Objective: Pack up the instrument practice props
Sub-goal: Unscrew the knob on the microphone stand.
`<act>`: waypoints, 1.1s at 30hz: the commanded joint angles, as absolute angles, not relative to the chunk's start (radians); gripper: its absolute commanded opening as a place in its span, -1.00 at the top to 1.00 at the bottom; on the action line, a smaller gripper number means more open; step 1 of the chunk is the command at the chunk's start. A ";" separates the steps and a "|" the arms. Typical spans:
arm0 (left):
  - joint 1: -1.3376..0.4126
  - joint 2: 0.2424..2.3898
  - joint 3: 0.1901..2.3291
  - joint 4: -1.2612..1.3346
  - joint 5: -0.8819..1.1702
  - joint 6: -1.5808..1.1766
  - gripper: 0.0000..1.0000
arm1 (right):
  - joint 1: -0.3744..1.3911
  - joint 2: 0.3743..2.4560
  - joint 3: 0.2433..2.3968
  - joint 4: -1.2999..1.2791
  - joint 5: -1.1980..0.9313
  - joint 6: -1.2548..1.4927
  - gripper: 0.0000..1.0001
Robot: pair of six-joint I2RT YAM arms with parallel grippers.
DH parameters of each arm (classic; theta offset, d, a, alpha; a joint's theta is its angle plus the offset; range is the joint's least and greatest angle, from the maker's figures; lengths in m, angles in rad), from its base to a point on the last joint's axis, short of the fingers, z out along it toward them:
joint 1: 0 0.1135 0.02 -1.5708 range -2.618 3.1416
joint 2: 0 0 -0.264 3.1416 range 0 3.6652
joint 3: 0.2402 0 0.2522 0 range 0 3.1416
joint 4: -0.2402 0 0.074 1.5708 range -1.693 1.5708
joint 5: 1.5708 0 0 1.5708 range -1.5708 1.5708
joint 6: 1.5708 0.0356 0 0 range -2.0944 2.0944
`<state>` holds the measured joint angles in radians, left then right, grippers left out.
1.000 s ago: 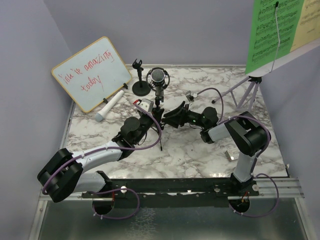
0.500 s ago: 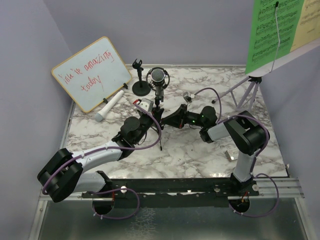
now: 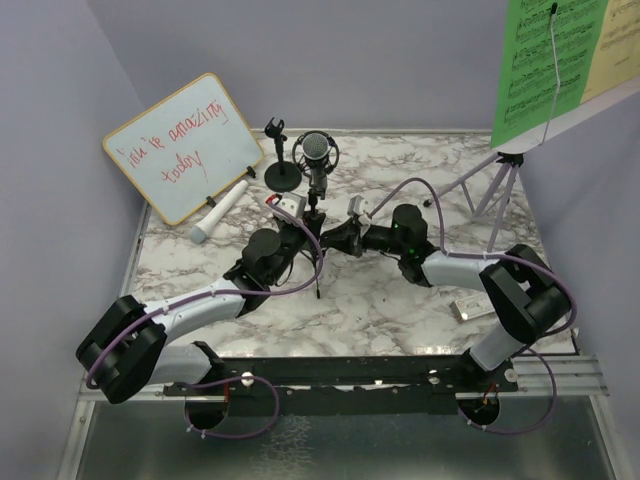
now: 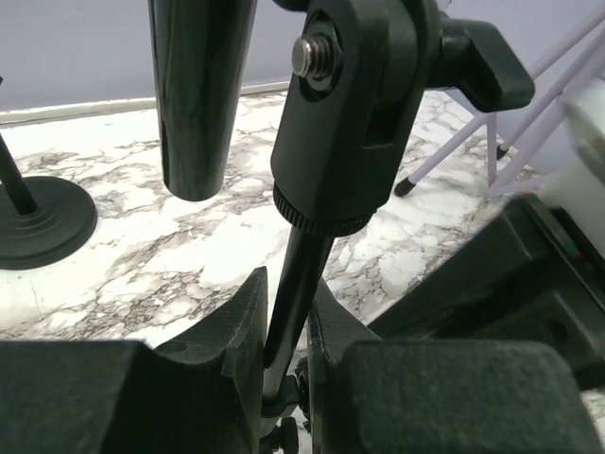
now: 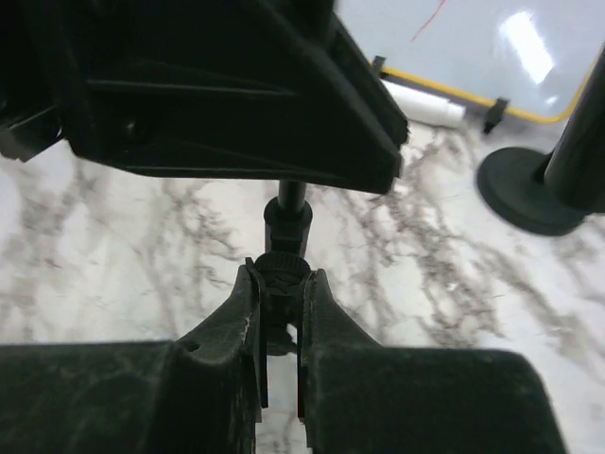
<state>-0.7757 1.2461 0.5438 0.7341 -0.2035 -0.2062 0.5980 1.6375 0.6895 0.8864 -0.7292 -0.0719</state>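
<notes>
Black mic tripod point(image 3: 316, 205) stands upright at mid-table on the marble table point(image 3: 380, 300); its ring mount point(image 3: 331, 158) holds a grey-headed microphone point(image 3: 316, 148). Left gripper point(image 4: 286, 312), its arm stretched low from the near left, is clamped on the tripod's stem just under the swivel joint. Right gripper point(image 5: 281, 293), reaching in from the right, is closed narrowly on the ribbed collar lower on the same stem. The round-base mic holder point(image 3: 282, 176) stands near, behind them.

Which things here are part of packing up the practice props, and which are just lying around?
To pack: mic tripod, microphone in its ring, loose microphone, round-base holder, lilac music rack, green sheet, yellow sheet.
Lying about: whiteboard, flat white device.
</notes>
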 commanded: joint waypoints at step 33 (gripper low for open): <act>-0.798 1.266 0.542 0.651 -0.118 -0.277 1.00 | 0.932 1.644 0.444 1.282 -0.051 -0.720 -0.23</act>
<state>-0.7830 1.2564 0.5495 0.7334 -0.1844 -0.2134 0.9466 1.7252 0.4484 1.3663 -0.0269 -1.0935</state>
